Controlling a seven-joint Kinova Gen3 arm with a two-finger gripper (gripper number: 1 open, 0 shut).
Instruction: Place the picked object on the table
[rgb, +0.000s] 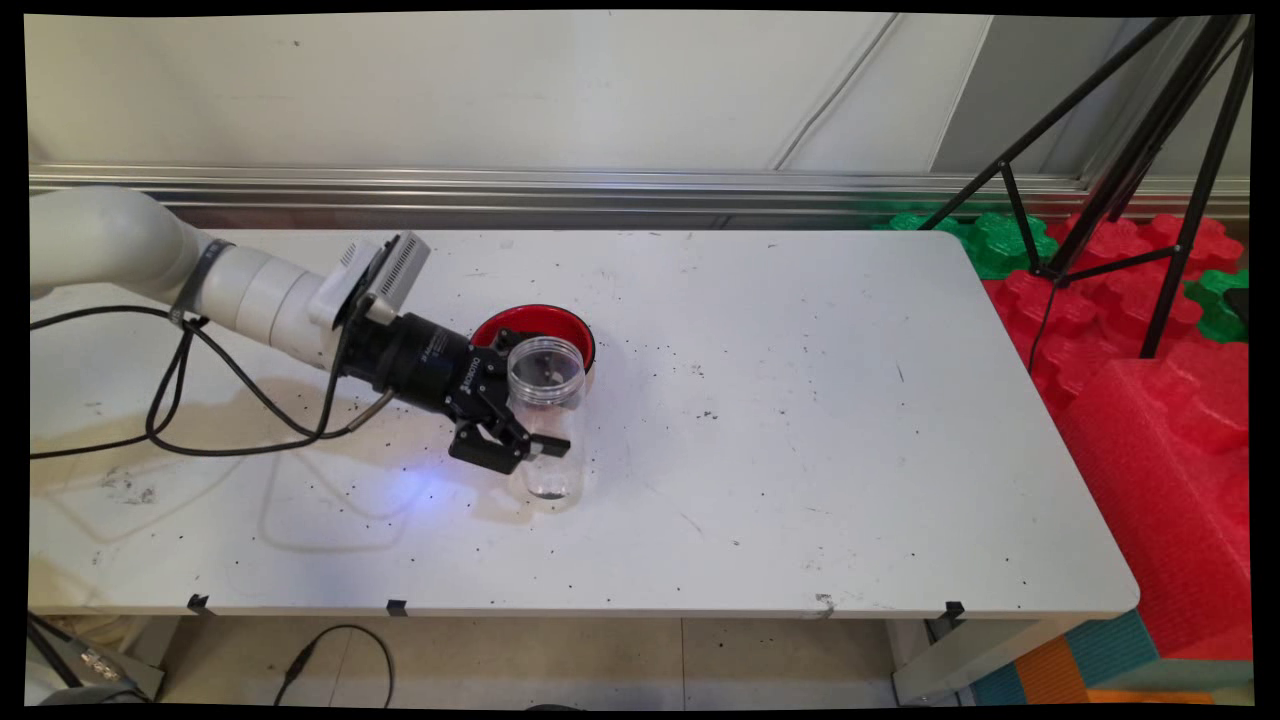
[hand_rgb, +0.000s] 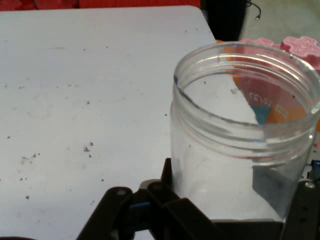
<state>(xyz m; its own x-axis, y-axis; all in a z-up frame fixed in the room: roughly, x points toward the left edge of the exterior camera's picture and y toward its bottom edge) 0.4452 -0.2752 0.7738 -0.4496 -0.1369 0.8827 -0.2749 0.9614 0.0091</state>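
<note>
Gripper state: I see the gripper (rgb: 520, 440) closed around the clear jar (rgb: 547, 420), one finger on each side of its lower body; in the hand view the fingers (hand_rgb: 172, 197) flank the jar (hand_rgb: 240, 145) at the frame's bottom.
Jar location: upright, lidless, near the table's (rgb: 800, 450) middle-left; whether its base rests on the surface or sits just clear of it I cannot tell.
Jar contents: apparently empty, apart from a few dark specks near the bottom.
Neighbouring object: a red bowl (rgb: 533, 325) sits directly behind the jar, very close; contact cannot be confirmed.
Risk, slip: smooth transparent wall and low grasp point; I judge the jar could rotate or slide between the fingers if tilted.
Risk, collision: any move towards the wall could knock the jar's rim into the bowl.
Risk, crushing: thin-looking plastic may deform under excess grip force.
Risk, cable: the black cables (rgb: 200, 400) hang low beside the arm and could drag across the table.
</note>
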